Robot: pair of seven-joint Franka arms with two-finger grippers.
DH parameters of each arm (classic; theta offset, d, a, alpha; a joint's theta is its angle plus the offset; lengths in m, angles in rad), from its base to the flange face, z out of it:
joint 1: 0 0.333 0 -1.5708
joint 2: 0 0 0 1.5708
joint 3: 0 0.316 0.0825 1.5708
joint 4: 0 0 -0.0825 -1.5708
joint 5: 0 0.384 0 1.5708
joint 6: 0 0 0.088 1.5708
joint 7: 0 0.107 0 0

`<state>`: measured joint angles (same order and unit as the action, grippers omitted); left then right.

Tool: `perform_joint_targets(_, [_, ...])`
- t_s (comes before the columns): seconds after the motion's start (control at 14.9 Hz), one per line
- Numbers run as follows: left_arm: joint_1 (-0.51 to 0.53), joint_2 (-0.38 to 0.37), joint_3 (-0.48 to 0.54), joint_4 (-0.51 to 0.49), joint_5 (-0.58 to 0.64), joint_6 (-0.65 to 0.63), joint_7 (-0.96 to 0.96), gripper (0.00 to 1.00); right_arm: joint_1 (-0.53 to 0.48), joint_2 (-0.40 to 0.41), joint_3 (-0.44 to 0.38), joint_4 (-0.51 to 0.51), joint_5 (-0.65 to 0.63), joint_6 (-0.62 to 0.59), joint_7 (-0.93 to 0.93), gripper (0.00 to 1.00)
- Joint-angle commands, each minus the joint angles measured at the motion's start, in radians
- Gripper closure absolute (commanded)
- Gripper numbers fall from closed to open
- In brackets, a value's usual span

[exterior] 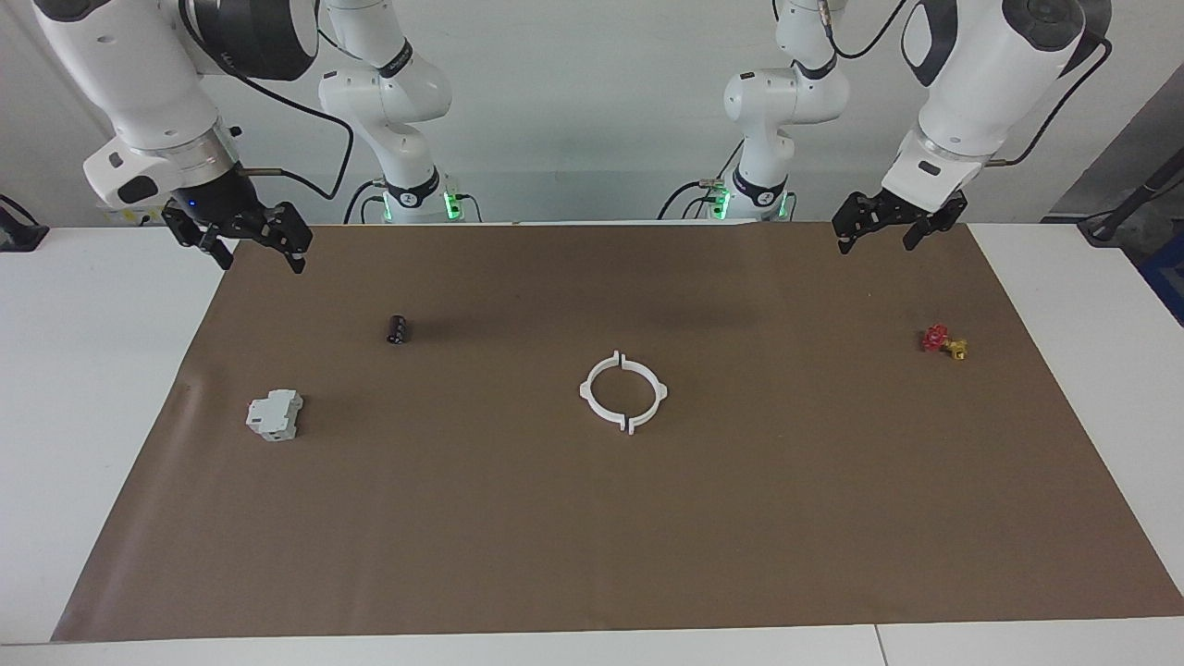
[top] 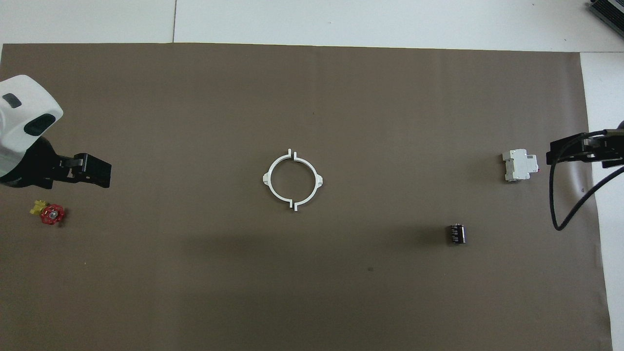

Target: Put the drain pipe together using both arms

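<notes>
We see the left black two-finger claw (exterior: 886, 225) spread wide, holding nothing. The right claw (exterior: 248, 242) likewise gapes empty. Both hang well apart from the thin white plastic half-rings (exterior: 623, 392) on the bench

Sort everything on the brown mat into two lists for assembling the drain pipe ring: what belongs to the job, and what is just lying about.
Belongs to the job:
- two white half-rings, lying end to end as a ring at mid-mat
- left gripper and right gripper, both open, raised at the mat's left and right ends

Just lying about:
- grey-white boxy block
- small black cylinder
- red and yellow valve
</notes>
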<state>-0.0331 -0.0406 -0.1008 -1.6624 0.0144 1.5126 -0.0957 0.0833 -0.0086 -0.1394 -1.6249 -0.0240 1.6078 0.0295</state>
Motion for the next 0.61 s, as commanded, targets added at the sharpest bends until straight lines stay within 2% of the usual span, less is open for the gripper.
perform_joint_targets(0.0, [-0.018, 0.014, 0.016, 0.026, -0.01, -0.023, -0.015, 0.0, -0.016, -0.017, 0.009, -0.013, -0.005, -0.005, -0.013, 0.0])
perform_joint_targets(0.54, [-0.011, 0.01, 0.018, 0.016, -0.01, -0.019, -0.012, 0.0, -0.013, -0.017, 0.009, -0.012, -0.005, -0.005, -0.016, 0.0])
